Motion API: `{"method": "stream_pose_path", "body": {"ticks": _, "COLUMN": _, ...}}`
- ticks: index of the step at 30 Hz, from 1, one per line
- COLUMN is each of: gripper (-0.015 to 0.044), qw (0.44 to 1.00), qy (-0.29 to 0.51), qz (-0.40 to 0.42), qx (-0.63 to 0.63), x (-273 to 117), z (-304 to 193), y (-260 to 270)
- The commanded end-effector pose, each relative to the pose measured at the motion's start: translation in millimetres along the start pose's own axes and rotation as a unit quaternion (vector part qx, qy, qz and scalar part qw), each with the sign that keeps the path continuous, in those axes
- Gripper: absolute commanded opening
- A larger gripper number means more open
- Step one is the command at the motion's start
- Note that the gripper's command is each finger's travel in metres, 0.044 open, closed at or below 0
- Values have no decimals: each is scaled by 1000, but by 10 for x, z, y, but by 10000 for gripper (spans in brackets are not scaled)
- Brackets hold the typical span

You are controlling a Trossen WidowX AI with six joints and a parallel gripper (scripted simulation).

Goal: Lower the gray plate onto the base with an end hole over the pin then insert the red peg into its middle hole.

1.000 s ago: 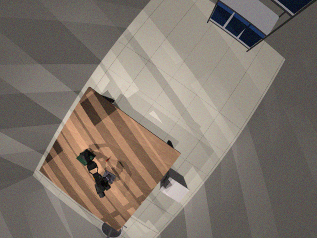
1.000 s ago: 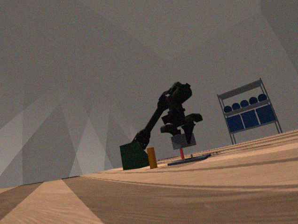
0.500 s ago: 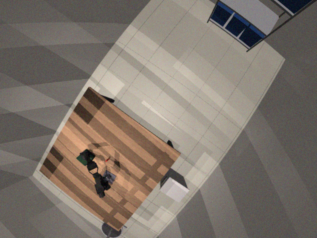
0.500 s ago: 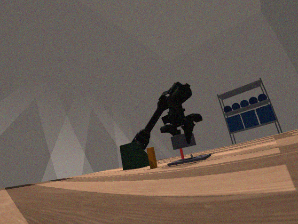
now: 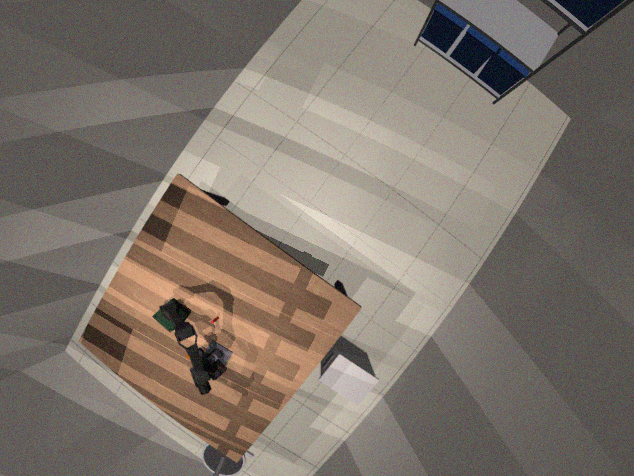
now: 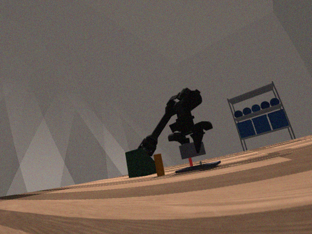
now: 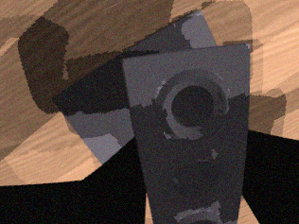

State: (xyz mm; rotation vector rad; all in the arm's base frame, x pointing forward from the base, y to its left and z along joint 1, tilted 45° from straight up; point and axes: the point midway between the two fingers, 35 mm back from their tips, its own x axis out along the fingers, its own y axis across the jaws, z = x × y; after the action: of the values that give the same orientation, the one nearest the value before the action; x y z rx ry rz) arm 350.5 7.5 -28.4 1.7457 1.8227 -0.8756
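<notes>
The gray plate (image 6: 185,152) (image 7: 189,155) is clamped between the fingers of my gripper (image 6: 193,148), which is shut on it. It hangs a little above the base (image 6: 210,165) (image 7: 105,143) (image 5: 223,350), with a gap under it. In the wrist view the plate's round end hole lies over the base, and the base is turned at an angle to the plate. The pin (image 6: 200,162) stands up from the base below the plate; in the wrist view it is hidden. The red peg (image 6: 190,161) (image 5: 215,319) stands upright beyond the base, outside it.
An orange block (image 6: 159,164) stands left of the base in the exterior view. A dark green box (image 6: 140,163) (image 5: 163,318) is at the arm's foot. A shelf rack (image 6: 257,116) with blue bins is in the background. A white-topped cabinet (image 5: 348,378) stands beside the table.
</notes>
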Motion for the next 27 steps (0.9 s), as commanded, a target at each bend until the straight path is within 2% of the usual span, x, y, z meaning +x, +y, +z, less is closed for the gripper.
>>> {"method": "stream_pose_path", "body": {"ticks": 1, "gripper": 0, "qw": 1000, "qy": 2, "qz": -4, "qx": 4, "x": 70, "z": 4, "y": -31}}
{"method": "stream_pose_path", "body": {"ticks": 19, "gripper": 0, "qw": 1000, "qy": 2, "qz": -4, "qx": 4, "x": 307, "z": 2, "y": -33}}
{"method": "stream_pose_path", "body": {"ticks": 26, "gripper": 0, "qw": 1000, "qy": -1, "qz": -2, "qx": 0, "x": 264, "z": 2, "y": -8}}
{"method": "stream_pose_path", "body": {"ticks": 27, "gripper": 26, "qw": 1000, "qy": -1, "qz": -2, "qx": 0, "x": 264, "z": 2, "y": -8}}
